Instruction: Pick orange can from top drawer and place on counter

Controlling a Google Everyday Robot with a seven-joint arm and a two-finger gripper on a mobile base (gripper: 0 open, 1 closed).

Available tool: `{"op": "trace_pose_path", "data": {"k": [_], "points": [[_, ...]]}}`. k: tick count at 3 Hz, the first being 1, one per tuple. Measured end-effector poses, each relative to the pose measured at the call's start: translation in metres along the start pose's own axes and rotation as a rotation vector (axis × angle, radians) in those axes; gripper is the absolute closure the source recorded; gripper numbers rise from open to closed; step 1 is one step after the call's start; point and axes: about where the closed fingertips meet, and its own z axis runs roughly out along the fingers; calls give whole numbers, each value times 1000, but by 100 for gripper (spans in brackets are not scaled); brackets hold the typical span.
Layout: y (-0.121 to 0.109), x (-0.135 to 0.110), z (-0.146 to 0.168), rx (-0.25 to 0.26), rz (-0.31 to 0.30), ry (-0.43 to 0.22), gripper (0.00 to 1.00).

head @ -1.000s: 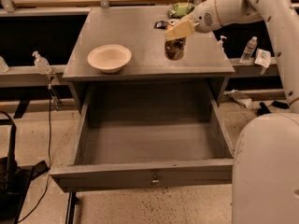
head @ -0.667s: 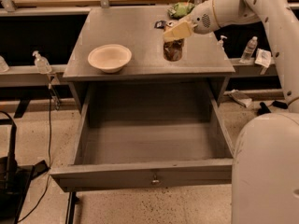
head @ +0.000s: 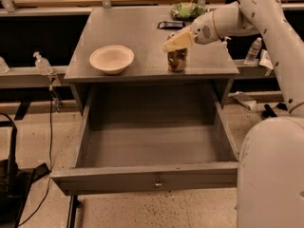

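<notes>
Placement: orange can (head: 177,61) upright on counter (head: 128,30), near-right part. Gripper (head: 177,42) at its top, can't tell its grip. Release fully, retreat straight up.

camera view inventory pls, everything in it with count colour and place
counter: one, dark grey, cabinet top
top drawer: one, grey, pulled open below counter
orange can: one, orange-brown, upright on counter, front right
bowl: one, cream, counter front left
green bag: one, green, counter back
flat dark item: one, black, beside the bag
bottles: at least three, clear, left and right of cabinet
gripper: one, pale yellow, at the can's top
arm: one, white, reaching from right
</notes>
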Motion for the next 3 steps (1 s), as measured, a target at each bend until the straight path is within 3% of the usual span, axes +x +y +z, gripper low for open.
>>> {"op": "trace_pose_path", "data": {"k": [1, 2, 3], "points": [[0, 0, 2, -3, 1, 1, 0], [2, -4, -6, -14, 2, -47, 0], [14, -31, -42, -13, -58, -151, 0]]}}
